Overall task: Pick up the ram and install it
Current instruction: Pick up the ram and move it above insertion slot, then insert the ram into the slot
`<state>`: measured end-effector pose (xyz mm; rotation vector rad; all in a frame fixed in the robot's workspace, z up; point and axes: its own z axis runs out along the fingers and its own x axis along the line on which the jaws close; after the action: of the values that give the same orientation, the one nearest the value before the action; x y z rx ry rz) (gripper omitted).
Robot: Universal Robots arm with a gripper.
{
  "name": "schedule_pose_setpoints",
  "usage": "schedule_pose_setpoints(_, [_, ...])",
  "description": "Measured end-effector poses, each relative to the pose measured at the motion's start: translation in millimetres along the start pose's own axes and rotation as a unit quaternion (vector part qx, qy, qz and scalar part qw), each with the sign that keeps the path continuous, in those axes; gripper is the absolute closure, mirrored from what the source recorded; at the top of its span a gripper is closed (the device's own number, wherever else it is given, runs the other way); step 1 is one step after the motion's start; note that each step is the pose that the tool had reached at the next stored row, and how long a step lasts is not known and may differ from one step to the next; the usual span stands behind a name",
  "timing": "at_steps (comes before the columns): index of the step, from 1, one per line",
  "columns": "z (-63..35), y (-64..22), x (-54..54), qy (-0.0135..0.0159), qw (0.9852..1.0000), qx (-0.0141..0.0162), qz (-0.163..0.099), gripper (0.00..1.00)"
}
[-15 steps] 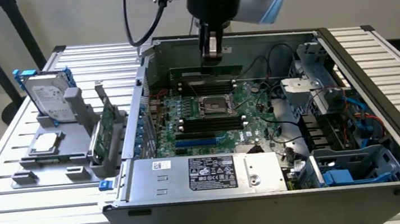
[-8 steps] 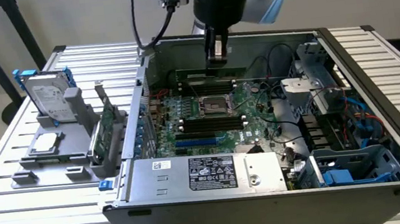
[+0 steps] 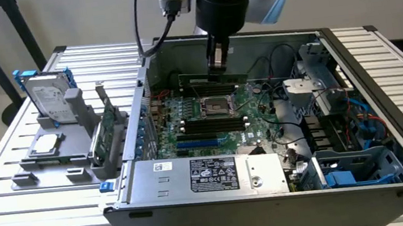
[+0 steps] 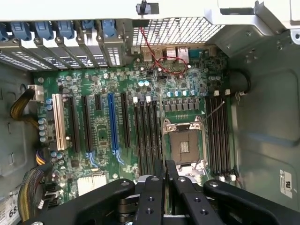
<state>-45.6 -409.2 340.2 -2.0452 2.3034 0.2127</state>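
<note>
My gripper hangs inside the open computer case, shut on the ram. The ram is a thin green stick held level, on its long edge, over the far part of the green motherboard, just behind the empty processor socket. In the wrist view the gripper shows from above, its black fingers pressed together on the ram, seen edge-on. Black memory slots lie on one side of the socket, and more slots on the other.
A grey holder at the exterior view's left carries a hard drive, a square silver processor and an upright green expansion card. In the case are a power supply, a blue drive cage and loose cables.
</note>
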Motion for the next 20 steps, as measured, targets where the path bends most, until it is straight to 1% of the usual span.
schedule_pose_setpoints(4, [6.2,-0.5,0.8,-0.0002,1.0,0.002,0.004,0.86])
schedule_pose_setpoints(6, [8.9,-0.6,1.1,-0.0002,1.0,0.0039,0.005,0.86])
schedule_pose_setpoints(9, [12.8,-0.9,1.7,0.0,1.0,0.008,0.005,0.86])
schedule_pose_setpoints(10, [13.8,-1.0,1.8,0.0001,0.9999,0.0085,0.006,0.86])
schedule_pose_setpoints(13, [13.8,-1.0,1.8,0.0004,0.9999,0.0083,0.006,0.86])
schedule_pose_setpoints(15, [13.9,-1.0,1.8,0.0005,1.0,0.0071,0.006,0.86])
schedule_pose_setpoints(20, [13.9,-1.0,1.8,0.0005,1.0,0.0063,0.006,0.86])
